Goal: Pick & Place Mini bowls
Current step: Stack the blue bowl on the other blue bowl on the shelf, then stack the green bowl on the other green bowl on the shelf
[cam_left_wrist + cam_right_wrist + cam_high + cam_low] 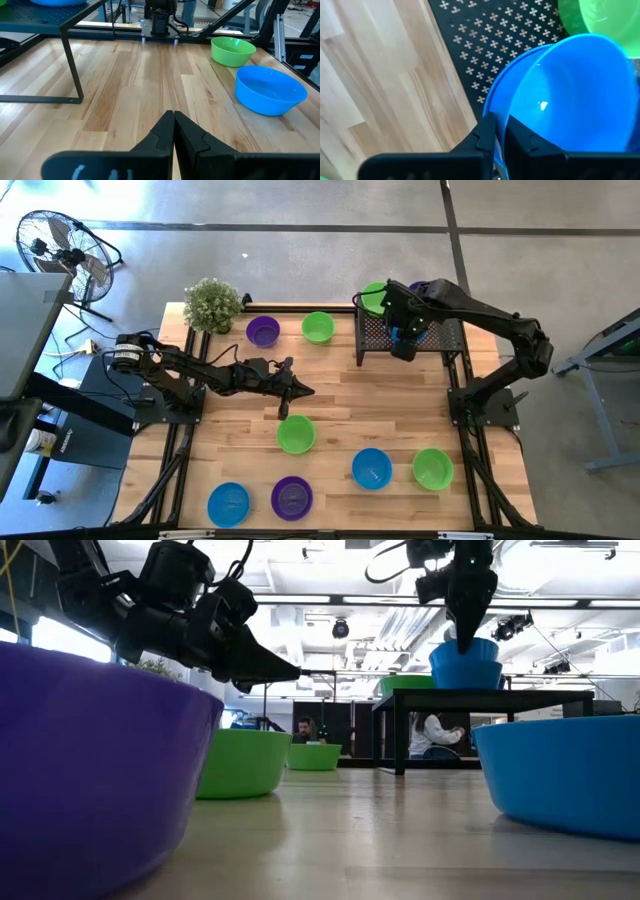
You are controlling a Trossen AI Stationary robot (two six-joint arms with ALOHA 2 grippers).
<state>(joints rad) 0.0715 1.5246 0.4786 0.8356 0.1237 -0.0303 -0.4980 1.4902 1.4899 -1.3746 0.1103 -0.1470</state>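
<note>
A blue bowl (570,100) sits in another blue bowl on the black mesh rack (440,340) at the far right of the table, and the right gripper (499,131) has its fingers pinched on the bowl's near rim, one inside and one outside, so this bowl looks either just set down or about to be let go. Near it on the rack is a green bowl (373,297), which seems already delivered. Most of the work appears left: on the bare wooden table (400,410) a purple bowl (263,331) and a green one (318,327) stand near the far edge beside the potted plant (212,304), another green bowl (296,434) sits mid-table, and along the near edge lie a blue (228,504), a purple (291,497), a blue (371,468) and a green bowl (432,468). The left gripper (300,391) hovers shut and empty over the middle of the table, just beyond the mid-table green bowl, likely waiting.
</note>
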